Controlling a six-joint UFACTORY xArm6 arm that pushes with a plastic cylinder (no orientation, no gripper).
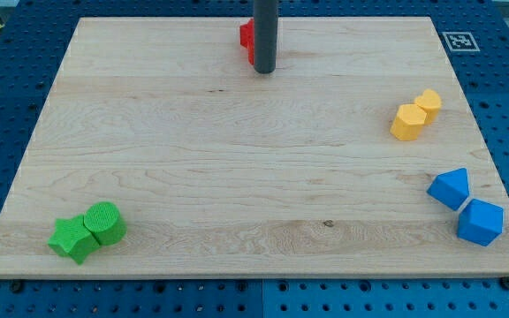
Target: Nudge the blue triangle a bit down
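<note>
Red block [246,37] half behind rod [264,31].

Green [87,231], yellow [415,114], red [246,38] blks

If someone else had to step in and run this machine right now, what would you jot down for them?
No pincer here, just a rod. My tip rests near the view's top, beside a partly hidden red block.
The blue triangle sits by the view's right edge, just above a second blue block and far from my tip.
Done: nothing that shows.
Left: get my tip above the triangle, then push it slightly down; the second blue block lies close in that direction.
</note>
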